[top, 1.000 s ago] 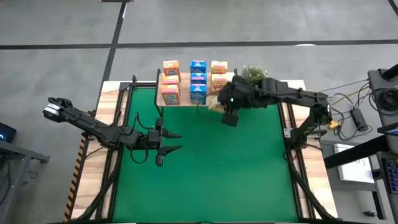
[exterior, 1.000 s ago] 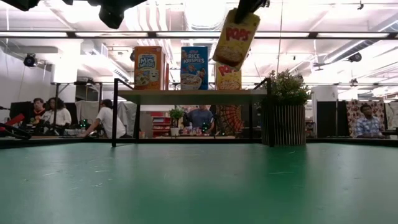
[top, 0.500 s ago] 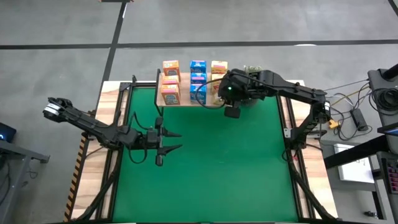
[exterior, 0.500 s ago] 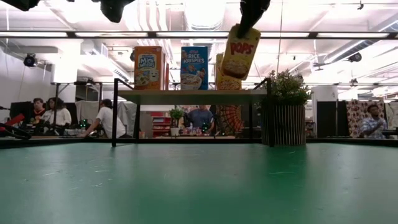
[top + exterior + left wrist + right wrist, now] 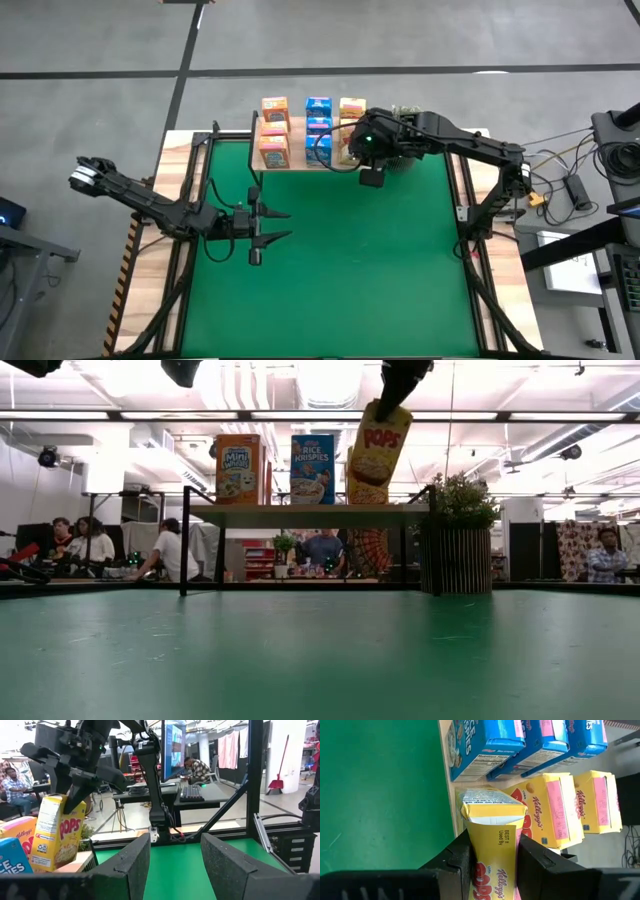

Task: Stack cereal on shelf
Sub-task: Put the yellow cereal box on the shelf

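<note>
Progress: 8 cereal boxes already up on shelf [image 5: 300, 166], by my count from high view. 3 orange-pink [image 5: 274, 128], 3 blue [image 5: 318, 128], 2 yellow [image 5: 351, 112]. 9th is in my right gripper, so last one, judging by that.
Right gripper [image 5: 392, 400]: clamped on top end of yellow box [image 5: 374, 452], fingers either side per wrist view. Box hangs below gripper, tilted, not upright.
Held box position: bottom end at or just over shelf's near edge, directly in front of the two yellow ones. Touching the board or not: can't tell.
Left gripper [image 5: 268, 228]: parked high over green desk [image 5: 400, 280], well apart from shelf, fingers spread, nothing between them.
Left to do: straighten box, seat it flat in the yellow row, let go, back off.
Risk (my guess): tilt could catch the yellow box behind it, or tip off the edge toward the desk if released early.
Nearby: potted plant [image 5: 463, 547] just beyond my right gripper's side of shelf, keep clear.
</note>
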You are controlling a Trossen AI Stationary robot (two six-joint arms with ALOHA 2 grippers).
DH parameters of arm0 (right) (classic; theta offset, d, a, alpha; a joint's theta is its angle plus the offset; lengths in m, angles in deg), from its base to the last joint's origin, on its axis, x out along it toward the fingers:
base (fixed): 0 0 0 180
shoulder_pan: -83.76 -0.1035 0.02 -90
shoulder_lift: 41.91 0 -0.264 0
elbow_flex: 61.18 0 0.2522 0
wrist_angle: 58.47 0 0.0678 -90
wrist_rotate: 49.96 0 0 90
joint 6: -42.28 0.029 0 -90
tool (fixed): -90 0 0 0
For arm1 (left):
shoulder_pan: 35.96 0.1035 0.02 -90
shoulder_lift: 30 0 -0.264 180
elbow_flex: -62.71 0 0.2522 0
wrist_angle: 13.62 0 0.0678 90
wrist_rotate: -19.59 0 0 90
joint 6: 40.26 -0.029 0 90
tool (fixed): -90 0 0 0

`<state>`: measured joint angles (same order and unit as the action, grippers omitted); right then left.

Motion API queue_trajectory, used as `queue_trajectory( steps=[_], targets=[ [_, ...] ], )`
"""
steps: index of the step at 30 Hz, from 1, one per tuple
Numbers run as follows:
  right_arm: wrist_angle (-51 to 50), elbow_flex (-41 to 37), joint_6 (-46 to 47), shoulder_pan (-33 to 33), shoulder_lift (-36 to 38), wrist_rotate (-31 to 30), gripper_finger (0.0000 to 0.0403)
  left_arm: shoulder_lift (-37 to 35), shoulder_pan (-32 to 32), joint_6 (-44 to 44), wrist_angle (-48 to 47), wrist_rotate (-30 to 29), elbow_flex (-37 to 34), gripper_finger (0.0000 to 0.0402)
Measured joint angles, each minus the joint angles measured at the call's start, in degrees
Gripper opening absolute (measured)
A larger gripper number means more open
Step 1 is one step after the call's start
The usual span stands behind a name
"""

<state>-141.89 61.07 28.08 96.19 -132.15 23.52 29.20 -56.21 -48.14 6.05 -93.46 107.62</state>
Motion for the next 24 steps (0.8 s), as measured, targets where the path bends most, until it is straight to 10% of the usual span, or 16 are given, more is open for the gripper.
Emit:
queue_trajectory(
  steps=[24],
  targets=[
    [2.1,-3.7,-2.4,1.8,0.0,-0.1,0.0125,0.0,0.0,0.0,0.0,0.0,0.0,0.0159]
  ],
)
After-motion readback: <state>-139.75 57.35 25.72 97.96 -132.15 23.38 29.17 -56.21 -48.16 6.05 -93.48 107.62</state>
